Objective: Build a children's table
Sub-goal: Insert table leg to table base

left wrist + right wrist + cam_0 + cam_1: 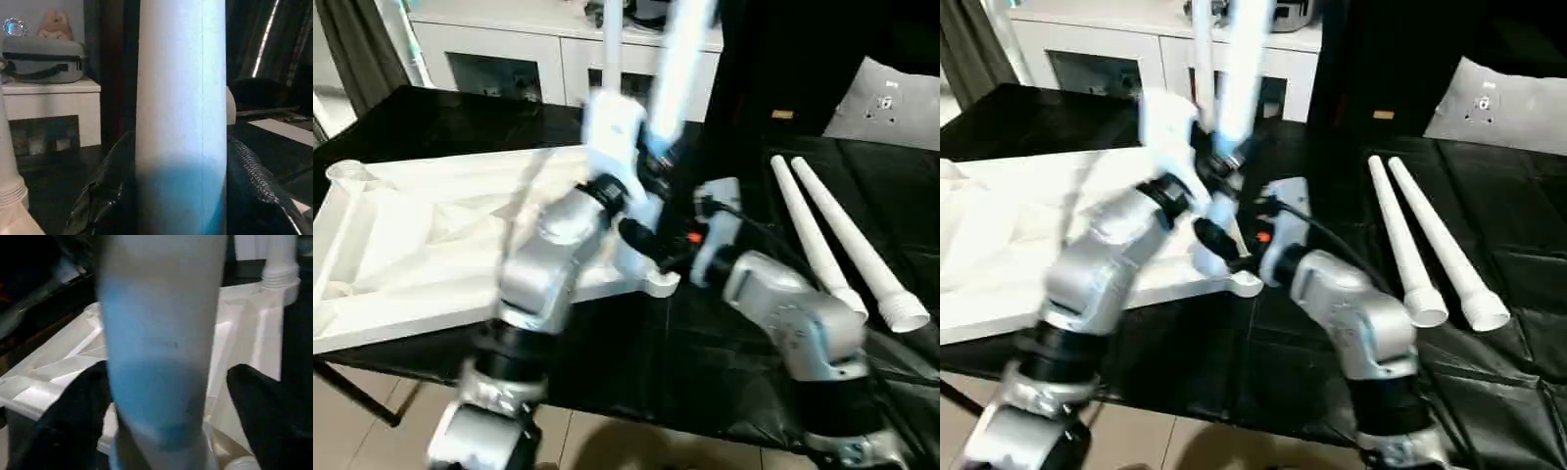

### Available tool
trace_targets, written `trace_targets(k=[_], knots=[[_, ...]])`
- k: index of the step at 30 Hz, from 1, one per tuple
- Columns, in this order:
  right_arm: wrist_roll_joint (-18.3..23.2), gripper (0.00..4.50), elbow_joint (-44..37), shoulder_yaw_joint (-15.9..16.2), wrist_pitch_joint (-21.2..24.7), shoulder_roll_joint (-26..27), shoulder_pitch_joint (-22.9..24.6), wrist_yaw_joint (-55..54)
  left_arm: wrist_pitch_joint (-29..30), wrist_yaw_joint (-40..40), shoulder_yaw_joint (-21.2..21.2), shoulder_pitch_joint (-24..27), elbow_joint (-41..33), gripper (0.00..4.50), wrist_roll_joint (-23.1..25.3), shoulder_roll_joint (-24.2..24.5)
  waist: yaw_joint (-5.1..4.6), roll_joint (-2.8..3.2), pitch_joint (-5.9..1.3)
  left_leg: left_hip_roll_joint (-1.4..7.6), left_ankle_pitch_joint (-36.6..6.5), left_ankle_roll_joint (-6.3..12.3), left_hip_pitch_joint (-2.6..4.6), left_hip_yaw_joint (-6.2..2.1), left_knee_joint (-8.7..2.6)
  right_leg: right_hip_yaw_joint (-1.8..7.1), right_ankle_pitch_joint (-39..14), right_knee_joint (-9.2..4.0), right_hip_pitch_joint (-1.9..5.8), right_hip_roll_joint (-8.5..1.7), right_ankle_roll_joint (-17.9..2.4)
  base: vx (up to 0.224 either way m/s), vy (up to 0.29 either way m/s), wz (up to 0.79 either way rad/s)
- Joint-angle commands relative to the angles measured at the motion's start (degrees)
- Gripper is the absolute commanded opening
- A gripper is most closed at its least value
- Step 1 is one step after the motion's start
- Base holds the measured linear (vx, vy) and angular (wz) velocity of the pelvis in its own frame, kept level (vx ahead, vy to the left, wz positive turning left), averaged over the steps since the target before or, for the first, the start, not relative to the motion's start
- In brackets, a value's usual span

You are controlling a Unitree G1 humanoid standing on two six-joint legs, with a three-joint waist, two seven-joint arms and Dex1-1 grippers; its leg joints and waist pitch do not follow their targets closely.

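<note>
The children's table top [411,245] lies upside down on the black cloth, ribs up. One white leg [610,49] stands upright in its far right corner socket. A second white leg [680,59] stands tilted over the near right corner socket [658,284]. My left gripper [651,162] is shut on this leg, with the black fingers [105,196] pressed against both its sides. Lower on the same leg, my right gripper [646,240] straddles it; one finger [264,401] stands clear of the leg with a gap.
Two loose white legs [813,235] [862,245] lie side by side on the cloth to the right. A white cabinet with glass doors [509,59] stands behind the table, a grey case [44,58] on top. Tiled floor [352,431] lies below the near edge.
</note>
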Motion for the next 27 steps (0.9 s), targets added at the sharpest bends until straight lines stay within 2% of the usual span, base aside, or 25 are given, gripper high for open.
trace_targets(k=[1, 2, 5, 11, 15, 16, 19, 24, 25, 27], knots=[[-0.69, 3.52, 1.05, -0.68, -0.74, 0.30, -0.94, -1.36, -0.96, 0.63, -0.62, -0.22, -1.80, 1.83, 0.80, -0.18, -0.15, -0.68, -4.11, 1.38, -7.82, 0.74, -0.16, -0.32, -3.77, 2.31, -23.63, -4.84, 3.40, -3.82, -2.50, 0.000, 0.000, 0.00], [-0.92, 3.52, 1.47, -0.93, -0.91, 0.60, -1.21, -1.70, -1.10, 0.89, -0.65, -0.24, -1.78, 1.83, 1.04, -0.23, -0.19, -0.87, -4.10, 1.35, -7.89, 0.72, -0.20, -0.29, -3.76, 2.29, -23.97, -4.93, 3.41, -3.83, -2.24, 0.000, 0.000, 0.00], [-1.36, 3.22, 2.65, -1.51, -1.48, 1.18, -2.15, -2.53, -1.51, 1.26, -0.77, -0.47, -1.58, 1.83, 1.83, -0.01, -0.35, -0.71, -4.14, 1.38, -7.88, 0.73, -0.18, -0.37, -3.77, 2.28, -23.76, -4.83, 3.35, -3.77, -1.99, 0.000, 0.000, 0.00], [-1.02, 2.66, 3.35, -2.18, -1.84, 1.82, -2.48, -2.67, -1.21, 0.68, -0.85, -0.37, -1.66, 1.83, 2.10, -0.59, -0.29, -0.52, -4.24, 1.49, -7.02, 0.86, -0.07, -0.32, -3.76, 2.43, -20.22, -4.42, 3.38, -3.72, -3.26, 0.000, 0.000, 0.00], [-1.06, 2.34, 3.75, -2.24, -2.01, 1.78, -2.67, -2.43, -1.33, 0.42, -1.52, -0.07, -1.81, 1.83, 2.32, -0.62, -0.23, -0.55, -4.20, 1.50, -7.33, 0.85, -0.09, -0.29, -3.79, 2.46, -20.20, -4.42, 3.49, -3.78, -3.71, 0.000, 0.000, 0.00], [-1.06, 2.24, 3.86, -2.24, -2.08, 1.77, -2.74, -2.42, -1.41, 0.37, -1.58, -0.05, -1.76, 1.83, 2.37, -0.59, -0.22, -0.40, -4.20, 1.52, -7.40, 0.83, -0.07, -0.32, -3.80, 2.46, -20.30, -4.41, 3.50, -3.80, -3.67, 0.000, 0.000, 0.00], [-0.88, 2.13, 4.23, -2.30, -2.12, 1.64, -3.01, -2.30, -1.74, -0.32, -1.91, -0.29, -1.53, 1.83, 2.79, -0.20, -0.25, -0.52, -4.15, 1.44, -7.93, 0.70, -0.04, -0.31, -3.79, 2.44, -21.99, -4.64, 3.45, -3.83, -3.16, 0.000, 0.000, 0.00], [-1.06, 2.02, 4.56, -2.28, -2.09, 1.54, -3.09, -2.12, -1.54, -0.86, -1.30, -0.24, -1.81, 1.83, 1.81, -0.60, -0.27, -0.52, -4.22, 1.50, -7.35, 0.71, -0.09, -0.33, -3.77, 2.48, -20.63, -4.47, 3.49, -3.82, -3.44, 0.000, 0.000, 0.00], [-1.19, 2.02, 4.60, -2.22, -2.08, 1.50, -3.01, -2.05, -1.20, -1.05, 0.01, 0.19, -2.56, 2.18, 0.01, -1.49, -0.27, -0.51, -4.24, 1.53, -7.19, 0.72, -0.05, -0.31, -3.76, 2.51, -19.95, -4.38, 3.48, -3.80, -3.82, 0.000, 0.000, 0.00], [-1.22, 2.01, 4.62, -2.22, -2.08, 1.48, -2.98, -2.01, -1.30, -1.45, 0.45, 0.38, -2.95, 2.53, -0.66, -1.63, -0.27, -0.50, -4.20, 1.45, -7.16, 0.79, -0.13, -0.27, -3.74, 2.49, -19.67, -4.40, 3.56, -3.80, -4.21, 0.000, 0.000, 0.00]])
